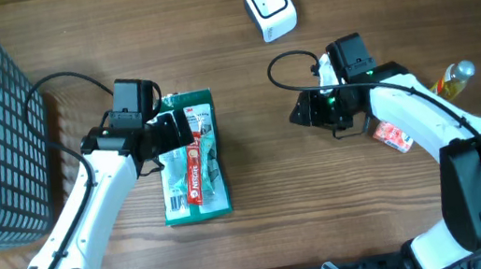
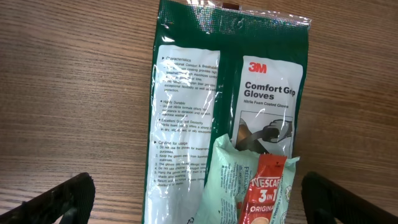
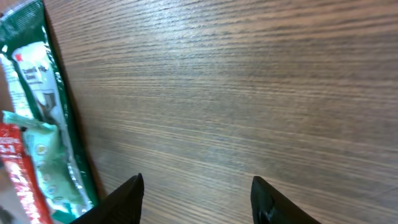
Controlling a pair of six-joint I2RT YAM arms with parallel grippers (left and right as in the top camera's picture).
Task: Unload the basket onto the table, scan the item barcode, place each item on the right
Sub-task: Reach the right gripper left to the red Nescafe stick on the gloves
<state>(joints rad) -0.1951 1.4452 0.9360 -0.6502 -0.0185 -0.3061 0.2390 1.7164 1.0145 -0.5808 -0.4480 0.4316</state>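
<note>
Glove pack (image 2: pixel 186 112) on wooden table (image 1: pixel 269 206)

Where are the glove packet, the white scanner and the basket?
glove packet (image 2: pixel 267 93): left wrist view, on its white label.
white scanner (image 1: pixel 268 0): overhead view, on its top face.
basket (image 1: pixel 22 137): overhead view, on its mesh wall.

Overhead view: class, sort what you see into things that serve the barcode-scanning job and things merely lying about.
For the job: white scanner; 3M glove pack; Nescafé sachet; pale green packet. These three are the likely items to scan.
Lying about: grey basket; yellow bottle; small red packet.
</note>
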